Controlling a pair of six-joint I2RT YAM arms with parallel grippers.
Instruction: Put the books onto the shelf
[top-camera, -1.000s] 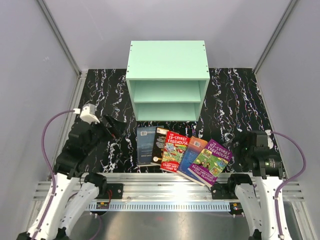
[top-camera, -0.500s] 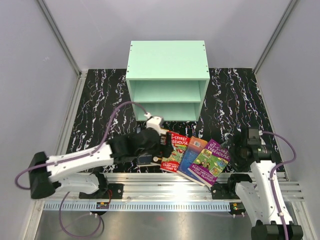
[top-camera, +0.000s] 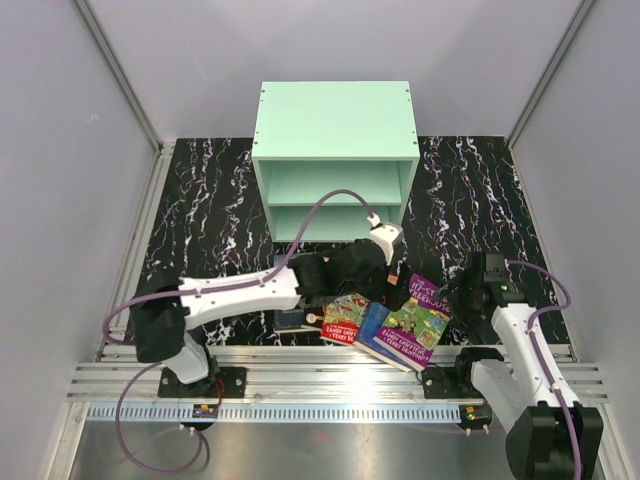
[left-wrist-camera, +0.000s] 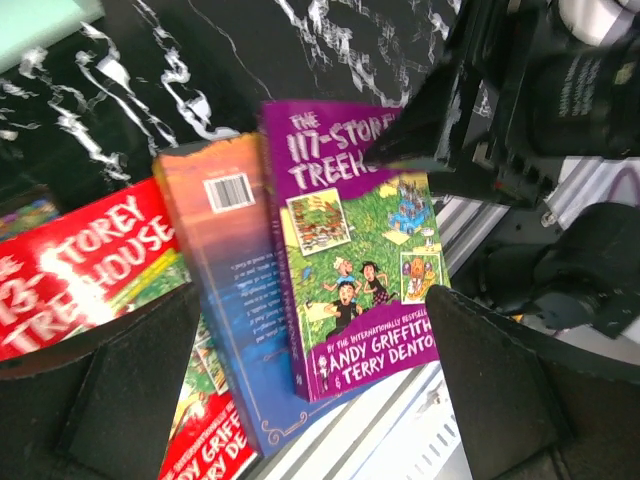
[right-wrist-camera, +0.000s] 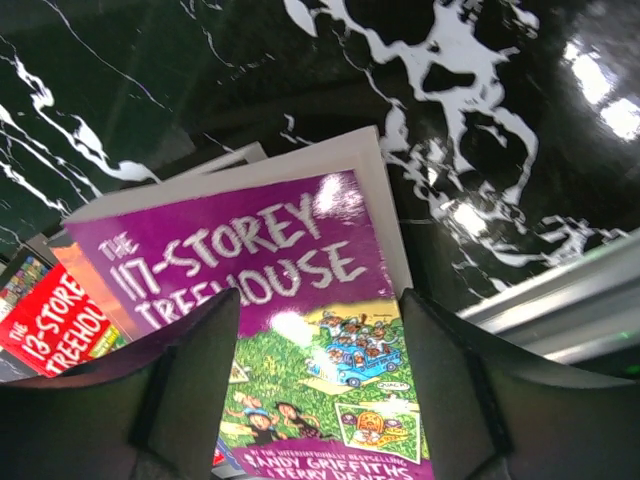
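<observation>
**Shelf** (top-camera: 335, 130): mint-green, two compartments, one above the other. Stands upright at the far middle of the black marbled table (top-camera: 200, 200), open side towards the arms.

**Books**: lie fanned and overlapping on the table in front of the shelf, close to the aluminium rail (top-camera: 300, 358) at the near edge.
- Purple book (top-camera: 420, 318): rightmost, cover up, titled "117-Storey Treehouse". Tilted, and it overlaps the next book.
- Blue-and-orange book (top-camera: 374, 330): back cover up with the barcode showing. Tucked partly under the purple one.
- Red book (top-camera: 345, 318): left of that, cover up. Its far end is covered by the left gripper.
- Dark blue book (top-camera: 291, 319): leftmost, only its near end visible below the left arm (top-camera: 240, 292).

**Left gripper** (left-wrist-camera: 312, 298): reaches across from the left side and hangs over the middle of the fan. Jaws spread wide with nothing between them. Its camera looks down on the red, blue-and-orange and purple covers.

**Right gripper** (right-wrist-camera: 320, 298): sits at the right-hand far corner of the purple book. Jaws stand apart with the cover seen between the two fingers (right-wrist-camera: 190, 390). The white page edges of that corner show just ahead of them. Whether either finger touches the book cannot be told
</observation>
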